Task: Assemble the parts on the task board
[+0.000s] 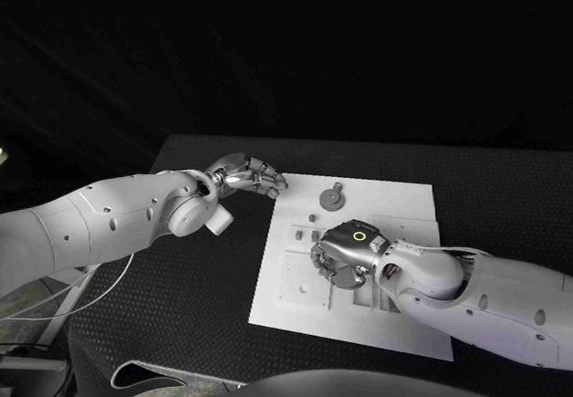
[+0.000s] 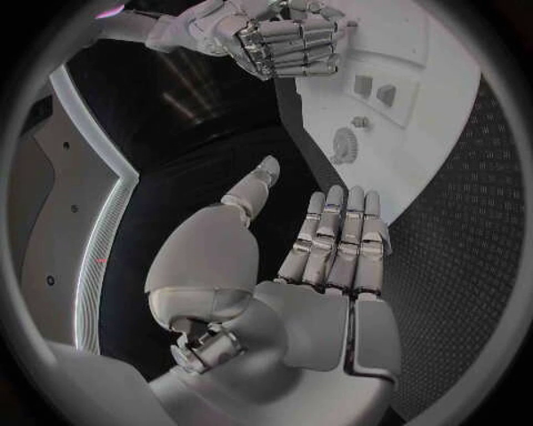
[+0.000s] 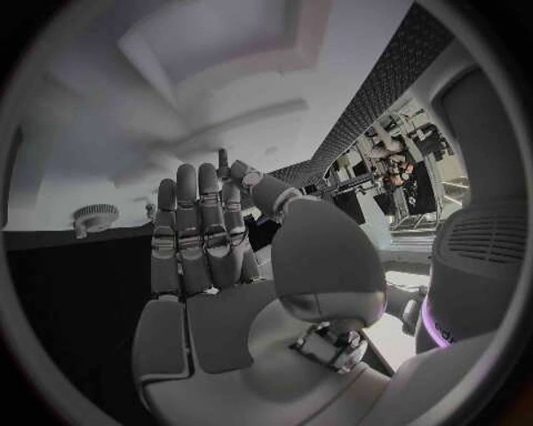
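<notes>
Right hand (image 1: 352, 251) hovers over the task board (image 1: 400, 309), fingers (image 3: 200, 240) curled, empty; left hand (image 1: 248, 175) open, empty, beside the board's far corner.

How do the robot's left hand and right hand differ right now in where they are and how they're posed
The left hand is at the far left corner of the task board, mostly over the black table; the right hand is over the board's middle. The left hand's fingers lie straight and together; the right hand looks curled, knuckles up. Both are silver and hold nothing visible.
</notes>
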`<move>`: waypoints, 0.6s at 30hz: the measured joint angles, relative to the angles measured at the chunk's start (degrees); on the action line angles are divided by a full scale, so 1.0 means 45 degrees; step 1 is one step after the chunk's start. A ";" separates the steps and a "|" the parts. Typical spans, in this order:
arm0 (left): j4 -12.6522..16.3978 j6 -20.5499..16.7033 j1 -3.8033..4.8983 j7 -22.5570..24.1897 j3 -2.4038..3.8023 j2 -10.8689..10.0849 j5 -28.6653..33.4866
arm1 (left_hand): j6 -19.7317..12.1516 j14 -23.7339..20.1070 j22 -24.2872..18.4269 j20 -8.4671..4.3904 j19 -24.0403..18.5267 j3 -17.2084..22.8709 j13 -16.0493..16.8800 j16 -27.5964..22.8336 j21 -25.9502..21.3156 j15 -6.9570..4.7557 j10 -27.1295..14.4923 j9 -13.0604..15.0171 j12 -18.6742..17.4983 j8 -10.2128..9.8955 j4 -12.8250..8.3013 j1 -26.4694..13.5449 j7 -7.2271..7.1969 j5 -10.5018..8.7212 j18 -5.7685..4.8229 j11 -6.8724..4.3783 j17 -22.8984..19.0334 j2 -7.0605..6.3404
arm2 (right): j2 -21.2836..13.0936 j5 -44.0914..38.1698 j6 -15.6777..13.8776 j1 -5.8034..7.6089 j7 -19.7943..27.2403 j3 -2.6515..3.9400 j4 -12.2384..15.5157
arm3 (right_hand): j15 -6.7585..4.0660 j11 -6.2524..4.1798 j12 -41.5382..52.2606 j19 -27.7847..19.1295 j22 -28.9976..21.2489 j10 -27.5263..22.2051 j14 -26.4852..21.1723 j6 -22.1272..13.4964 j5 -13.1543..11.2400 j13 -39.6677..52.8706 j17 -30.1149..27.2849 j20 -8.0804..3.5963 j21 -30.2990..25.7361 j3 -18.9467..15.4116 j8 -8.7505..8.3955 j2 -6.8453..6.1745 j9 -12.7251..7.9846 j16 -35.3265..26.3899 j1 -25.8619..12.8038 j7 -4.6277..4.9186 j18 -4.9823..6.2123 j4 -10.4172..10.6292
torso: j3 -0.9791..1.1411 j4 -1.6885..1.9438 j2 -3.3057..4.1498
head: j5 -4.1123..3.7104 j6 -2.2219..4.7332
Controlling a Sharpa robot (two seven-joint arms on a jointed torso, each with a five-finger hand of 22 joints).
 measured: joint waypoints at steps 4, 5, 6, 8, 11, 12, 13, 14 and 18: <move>-0.0002 0.0000 0.0002 -0.0003 0.0000 0.0004 0.0000 | 0.0000 0.0000 0.0000 0.0000 0.0000 0.0000 0.0000 0.0000 0.0000 0.0000 0.0000 0.0002 0.0000 0.0000 0.0000 0.0000 0.0000 0.0000 0.0000 0.0000 -0.0001 0.0000 | 0.0064 0.0014 0.0024 -0.0009 0.0001 0.0005 -0.0038 | 0.0000 0.0002 0.0000 0.0000 0.0000 -0.0001 0.0000 0.0000 0.0000 0.0009 -0.0001 0.0000 0.0000 0.0000 0.0000 0.0000 -0.0001 -0.0051 0.0000 0.0000 0.0000 0.0000 | 0.0007 0.0000 0.0004 | 0.0029 -0.0024; -0.0003 0.0000 0.0004 -0.0004 0.0000 0.0005 0.0000 | 0.0000 0.0000 0.0000 0.0000 0.0000 0.0000 0.0000 0.0000 0.0000 0.0000 0.0000 0.0005 0.0000 0.0000 0.0000 0.0000 0.0000 0.0000 0.0000 0.0000 0.0000 0.0000 | 0.0078 0.0016 0.0027 -0.0012 0.0001 0.0007 -0.0047 | 0.0000 0.0003 -0.0001 0.0000 0.0000 0.0000 0.0000 0.0000 0.0000 0.0009 -0.0001 0.0000 0.0000 0.0000 0.0000 0.0001 -0.0002 -0.0051 0.0001 0.0000 0.0000 0.0000 | 0.0010 -0.0001 0.0005 | 0.0039 -0.0038; -0.0004 0.0000 0.0005 -0.0005 0.0000 0.0007 0.0000 | 0.0000 0.0000 0.0001 0.0000 0.0000 0.0000 0.0000 0.0000 0.0000 0.0000 0.0000 0.0010 0.0000 0.0000 0.0000 0.0000 0.0000 0.0000 0.0000 0.0000 -0.0001 0.0000 | 0.0087 0.0018 0.0030 -0.0015 0.0001 0.0009 -0.0055 | 0.0000 0.0004 -0.0001 0.0000 0.0000 -0.0001 0.0000 0.0000 0.0000 0.0010 -0.0001 0.0000 0.0000 0.0000 0.0000 0.0001 -0.0002 -0.0051 0.0001 0.0000 0.0000 0.0000 | 0.0009 -0.0006 0.0006 | 0.0049 -0.0048; -0.0006 0.0000 0.0006 -0.0006 0.0000 0.0012 0.0000 | 0.0000 0.0000 0.0001 0.0000 0.0000 0.0000 0.0001 0.0000 0.0000 0.0000 0.0000 0.0010 0.0000 0.0000 0.0000 0.0000 0.0000 0.0000 0.0000 0.0000 -0.0001 0.0000 | 0.0092 0.0021 0.0031 -0.0015 0.0001 0.0012 -0.0067 | 0.0000 0.0004 -0.0001 0.0000 0.0000 -0.0001 0.0000 -0.0001 0.0000 0.0009 -0.0002 0.0000 0.0000 0.0000 0.0000 0.0001 -0.0002 -0.0051 0.0001 0.0001 0.0000 0.0000 | 0.0012 -0.0009 0.0007 | 0.0061 -0.0054; -0.0006 0.0000 0.0007 -0.0011 0.0000 0.0027 0.0000 | 0.0000 0.0000 -0.0013 0.0000 0.0000 0.0000 -0.0011 0.0000 0.0000 0.0000 0.0000 0.0010 0.0000 0.0000 0.0000 0.0000 0.0000 0.0000 0.0000 0.0000 -0.0001 0.0000 | 0.0086 0.0021 0.0044 -0.0015 0.0001 0.0012 -0.0069 | 0.0000 0.0006 -0.0001 0.0000 0.0000 -0.0001 0.0000 -0.0002 -0.0001 0.0010 -0.0002 0.0000 0.0000 0.0000 0.0000 0.0001 -0.0001 -0.0051 0.0001 0.0002 0.0000 0.0000 | 0.0017 -0.0018 0.0009 | 0.0076 -0.0066; -0.0006 0.0000 0.0008 -0.0012 0.0000 0.0032 0.0000 | 0.0000 0.0000 -0.0012 0.0000 0.0000 0.0000 -0.0011 0.0000 0.0000 0.0000 0.0000 0.0010 0.0000 0.0000 0.0000 0.0000 0.0000 0.0000 0.0000 0.0000 -0.0001 0.0000 | 0.0080 0.0021 0.0050 -0.0015 0.0001 0.0013 -0.0069 | 0.0000 0.0006 -0.0001 0.0000 0.0000 -0.0001 0.0000 -0.0004 -0.0001 0.0009 -0.0003 0.0000 0.0000 0.0000 0.0000 0.0001 0.0003 -0.0051 0.0001 0.0004 0.0001 0.0000 | 0.0017 -0.0021 0.0009 | 0.0081 -0.0068; -0.0006 0.0000 0.0009 -0.0013 0.0000 0.0035 0.0000 | 0.0000 0.0000 -0.0012 0.0000 0.0000 0.0000 -0.0010 0.0000 0.0000 0.0000 0.0000 0.0010 0.0000 0.0000 0.0000 0.0000 0.0000 0.0000 0.0000 0.0000 -0.0001 0.0000 | 0.0076 0.0021 0.0056 -0.0015 0.0000 0.0015 -0.0069 | 0.0000 0.0007 -0.0001 0.0000 0.0000 -0.0001 0.0000 -0.0015 0.0000 0.0009 -0.0003 0.0000 0.0000 0.0000 0.0000 0.0001 0.0009 -0.0051 0.0001 0.0015 0.0000 0.0000 | 0.0017 -0.0021 0.0009 | 0.0087 -0.0072; -0.0006 0.0000 0.0009 -0.0014 0.0000 0.0036 0.0000 | 0.0000 0.0000 -0.0012 0.0000 0.0000 0.0000 -0.0011 0.0000 0.0000 0.0000 0.0000 0.0010 0.0000 0.0000 0.0000 0.0000 0.0000 0.0000 -0.0001 0.0000 -0.0001 0.0000 | 0.0074 0.0020 0.0061 -0.0015 0.0000 0.0016 -0.0067 | 0.0000 0.0008 -0.0001 0.0000 0.0000 0.0000 0.0000 -0.0016 -0.0001 0.0009 0.0001 0.0000 0.0000 0.0000 0.0000 0.0001 0.0010 -0.0051 0.0001 0.0016 0.0000 0.0000 | 0.0017 -0.0020 0.0009 | 0.0089 -0.0077; -0.0006 0.0000 0.0010 -0.0018 0.0000 0.0035 0.0000 | 0.0000 0.0000 -0.0012 0.0000 0.0000 0.0000 -0.0010 0.0000 0.0000 0.0000 0.0000 0.0009 0.0000 0.0000 0.0000 0.0000 0.0000 0.0000 0.0000 0.0000 0.0007 0.0000 | 0.0073 0.0020 0.0101 -0.0014 -0.0015 0.0016 -0.0031 | 0.0000 0.0029 -0.0001 0.0000 -0.0001 0.0019 0.0000 -0.0016 -0.0001 0.0009 0.0009 0.0000 0.0000 0.0000 0.0000 0.0001 0.0008 -0.0051 0.0001 0.0016 0.0000 0.0000 | 0.0017 -0.0018 0.0007 | 0.0093 -0.0104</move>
